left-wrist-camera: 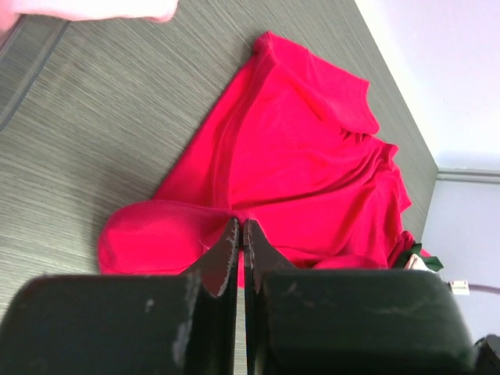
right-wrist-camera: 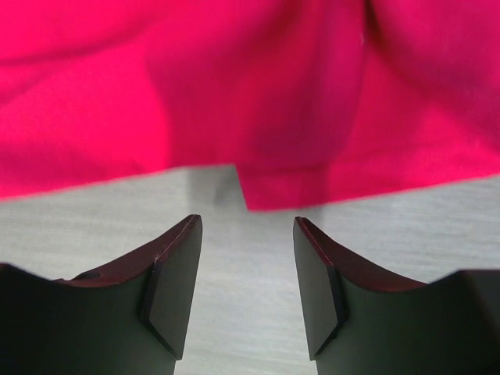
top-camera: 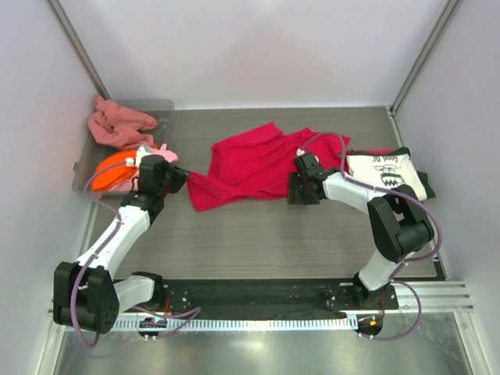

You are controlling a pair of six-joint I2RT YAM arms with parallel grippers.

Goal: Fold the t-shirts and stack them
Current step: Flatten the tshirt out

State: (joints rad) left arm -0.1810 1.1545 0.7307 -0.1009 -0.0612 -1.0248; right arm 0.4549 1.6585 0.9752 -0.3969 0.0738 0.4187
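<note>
A crimson-red t-shirt (top-camera: 258, 160) lies crumpled in the middle of the table (top-camera: 258, 234). My left gripper (top-camera: 180, 181) is shut on its near-left corner. In the left wrist view the shirt (left-wrist-camera: 297, 148) spreads away from the pinched jaws of the gripper (left-wrist-camera: 241, 226), with a strip of red cloth between them. My right gripper (top-camera: 295, 190) sits at the shirt's right front edge. In the right wrist view it (right-wrist-camera: 246, 226) is open over bare table, and the red hem (right-wrist-camera: 281, 191) lies just beyond the fingertips. A cream printed t-shirt (top-camera: 387, 173) rests folded on a dark green one (top-camera: 426, 187) at the right.
A clear grey bin (top-camera: 160, 109) at the back left holds a salmon-pink shirt (top-camera: 117, 125), an orange one (top-camera: 113, 168) and a light pink one (top-camera: 166, 154). Walls close in the table on the left, back and right.
</note>
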